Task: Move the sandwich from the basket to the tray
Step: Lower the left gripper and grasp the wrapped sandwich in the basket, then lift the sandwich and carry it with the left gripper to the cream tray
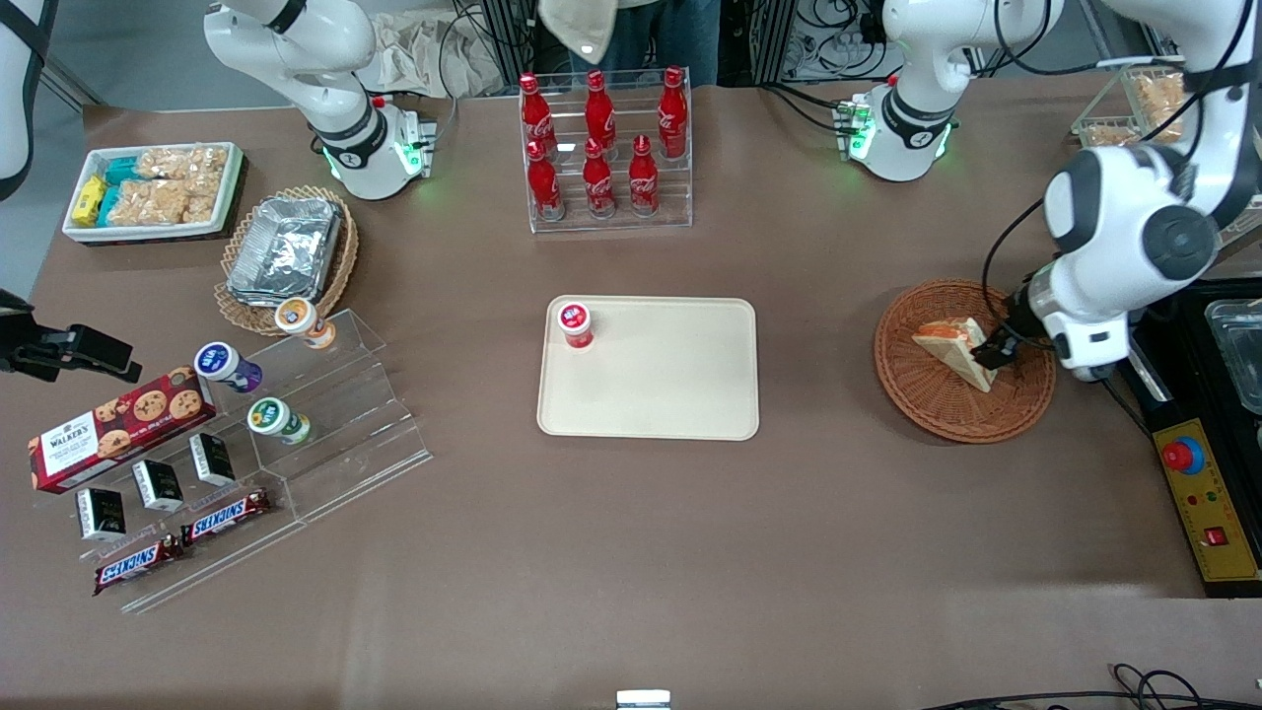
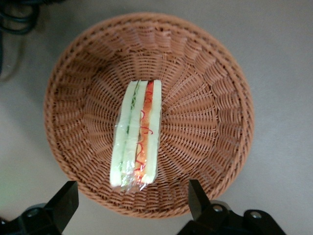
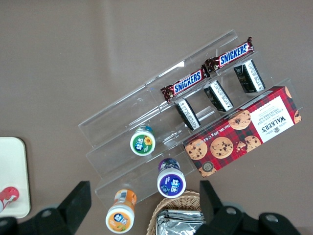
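The pincer (image 2: 129, 203) hangs over the basket (image 2: 205, 122), fingers spread wide to straddle the sandwich (image 2: 137, 134), which stands on edge inside; the tray (image 1: 670, 394) waits mid-desk.

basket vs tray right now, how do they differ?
Basket is round, reddish-brown woven wicker; tray is a flat, smooth cream rectangle. Basket holds the sandwich; tray holds only a small red-capped bottle near one corner. The open tool sits over the basket at the sandwich; nothing hovers over the tray. Both are shallow and rest on the brown table.
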You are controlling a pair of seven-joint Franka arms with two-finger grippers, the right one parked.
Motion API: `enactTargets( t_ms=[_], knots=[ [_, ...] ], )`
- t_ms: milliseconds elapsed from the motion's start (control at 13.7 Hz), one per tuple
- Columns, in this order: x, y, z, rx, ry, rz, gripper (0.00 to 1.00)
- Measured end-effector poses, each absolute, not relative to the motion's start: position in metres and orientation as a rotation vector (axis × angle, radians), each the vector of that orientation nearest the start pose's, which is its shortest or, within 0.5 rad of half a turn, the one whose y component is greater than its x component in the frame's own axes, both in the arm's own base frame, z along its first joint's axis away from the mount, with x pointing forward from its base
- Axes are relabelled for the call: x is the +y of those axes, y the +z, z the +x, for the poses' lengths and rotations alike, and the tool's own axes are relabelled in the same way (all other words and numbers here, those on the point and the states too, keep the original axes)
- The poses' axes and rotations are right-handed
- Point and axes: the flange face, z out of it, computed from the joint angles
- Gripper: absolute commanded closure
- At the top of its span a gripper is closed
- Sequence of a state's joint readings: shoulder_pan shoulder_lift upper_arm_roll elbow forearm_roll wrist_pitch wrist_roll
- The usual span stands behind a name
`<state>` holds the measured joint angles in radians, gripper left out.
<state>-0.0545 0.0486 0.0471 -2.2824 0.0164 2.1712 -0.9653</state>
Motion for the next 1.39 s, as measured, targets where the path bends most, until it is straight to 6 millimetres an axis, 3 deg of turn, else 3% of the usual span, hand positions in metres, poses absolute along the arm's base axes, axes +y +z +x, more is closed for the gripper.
enactTargets(
  t_ms=[293, 366, 439, 512, 659, 878, 1024, 1098, 1390],
  knots=[
    [-0.006, 0.264, 0.495, -1.387, 0.186, -2.718, 0.0],
    [-0.006, 0.254, 0.491, -1.385, 0.195, -2.715, 0.15],
    [-0.006, 0.245, 0.488, -1.382, 0.208, -2.709, 0.48],
    [-0.006, 0.239, 0.486, -1.379, 0.219, -2.705, 0.99],
    [-0.006, 0.232, 0.486, -1.377, 0.228, -2.701, 1.0],
    [-0.006, 0.238, 0.49, -1.357, 0.208, -2.722, 1.0],
    [-0.007, 0.263, 0.497, -1.316, 0.157, -2.77, 1.0],
    [-0.008, 0.285, 0.501, -1.292, 0.122, -2.799, 1.0],
    [-0.023, 0.407, 0.512, -1.09, 0.132, -2.922, 1.0]
  ],
)
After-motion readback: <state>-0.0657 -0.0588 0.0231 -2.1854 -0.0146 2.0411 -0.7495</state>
